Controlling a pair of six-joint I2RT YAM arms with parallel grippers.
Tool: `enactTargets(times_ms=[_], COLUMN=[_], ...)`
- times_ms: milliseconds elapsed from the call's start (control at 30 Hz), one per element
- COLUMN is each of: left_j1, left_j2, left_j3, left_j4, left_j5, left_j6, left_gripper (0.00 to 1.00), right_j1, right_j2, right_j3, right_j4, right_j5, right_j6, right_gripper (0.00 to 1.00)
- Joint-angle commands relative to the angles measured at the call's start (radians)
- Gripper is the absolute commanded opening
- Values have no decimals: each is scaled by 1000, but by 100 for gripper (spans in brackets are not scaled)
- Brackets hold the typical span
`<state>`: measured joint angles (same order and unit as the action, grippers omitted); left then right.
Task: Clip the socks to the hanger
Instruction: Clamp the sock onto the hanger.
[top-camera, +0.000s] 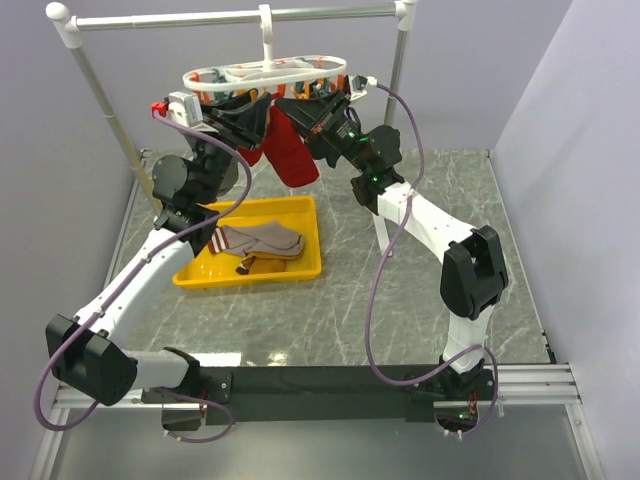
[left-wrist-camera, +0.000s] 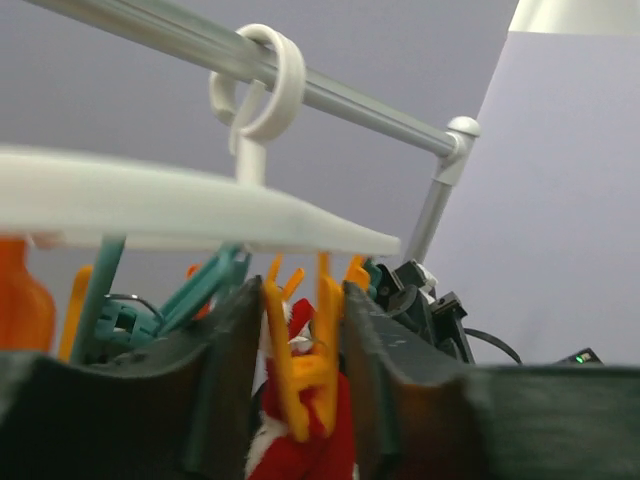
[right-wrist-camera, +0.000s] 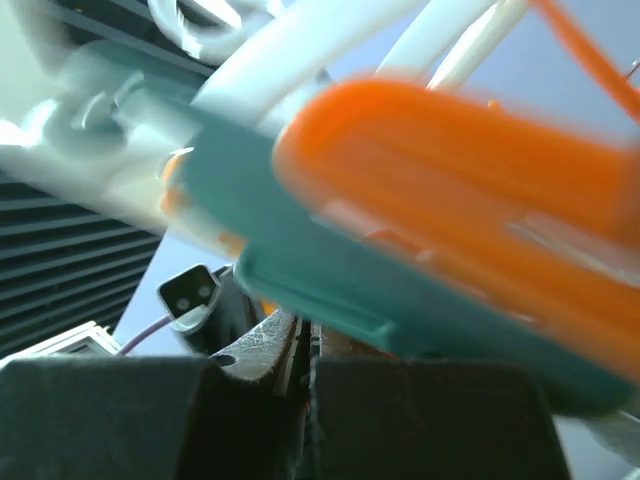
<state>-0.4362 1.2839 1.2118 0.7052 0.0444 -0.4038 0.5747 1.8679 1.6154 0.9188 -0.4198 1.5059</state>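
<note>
Only in the top external view are both arms seen whole: the left gripper (top-camera: 256, 118) and the right gripper (top-camera: 306, 108) are raised close together just under the hanger (top-camera: 265, 74), a white plastic oval frame hung by its hook from the white rail (top-camera: 230, 17). A soft red sock (top-camera: 291, 152) is seen dangling directly below and between the 2 grippers, with a smaller red patch just to the left gripper's side of it; whether that is a 2nd sock cannot be told. Well below the grippers, on the marbled table (top-camera: 440, 180), 1 yellow tray (top-camera: 300, 268) is seen holding a grey-beige sock (top-camera: 268, 238) with a dark-striped cuff and 1 brown-mustard sock (top-camera: 262, 264). What is gripped is shown only in the left wrist view: 1 orange clothespin (left-wrist-camera: 300, 375) is pressed between the 2 dark fingers (left-wrist-camera: 215, 390), its handles touched on both sides, and red fabric is seen just beneath the fingertips. Teal pins (left-wrist-camera: 205, 290) are hung to the left of those fingers, under the flat white frame. In the right wrist view, 2 blurred pins, 1 orange and 1 teal, are seen just above the fingers, which are drawn together to a thin slit; whether anything is caught between them cannot be told.
</note>
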Motion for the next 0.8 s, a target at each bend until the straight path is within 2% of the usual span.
enactTargets(times_ms=[0,67,133,167,367,533,567,633,667,767], left_j1=[-18,-18,-18,-18,-16,-18,-18,-18,-18,-18], left_j2=[-49,-64,-74,-83,-126,-164,-170,-190,-198,-225], left_j3=[20,18,18,20,37,80,77,59,51,38], left_j4=[-21,-36,-49,-62,-159,-384,-406,-441,-449,-498], left_j5=[38,25,17,15,-66,-155,-156,-156,-164,-187], left_j6=[16,17,19,22,-16,-90,-98,-110,-112,-112], left_gripper=[46,60,68,76,79,77,76,76,76,76], right_j1=[11,11,11,10,10,7,7,7,5,2], right_j2=[-58,-59,-59,-56,-55,-62,-64,-76,-87,-147], right_j3=[14,17,23,24,32,28,28,34,37,37], right_j4=[-18,-28,-32,-35,-38,-73,-84,-155,-187,-357], right_j5=[-20,-23,-24,-27,-30,-34,-39,-54,-62,-45], right_j6=[-41,-55,-58,-64,-73,-110,-118,-175,-206,-375], right_gripper=[0,0,0,0,0,0,4,28,45,68])
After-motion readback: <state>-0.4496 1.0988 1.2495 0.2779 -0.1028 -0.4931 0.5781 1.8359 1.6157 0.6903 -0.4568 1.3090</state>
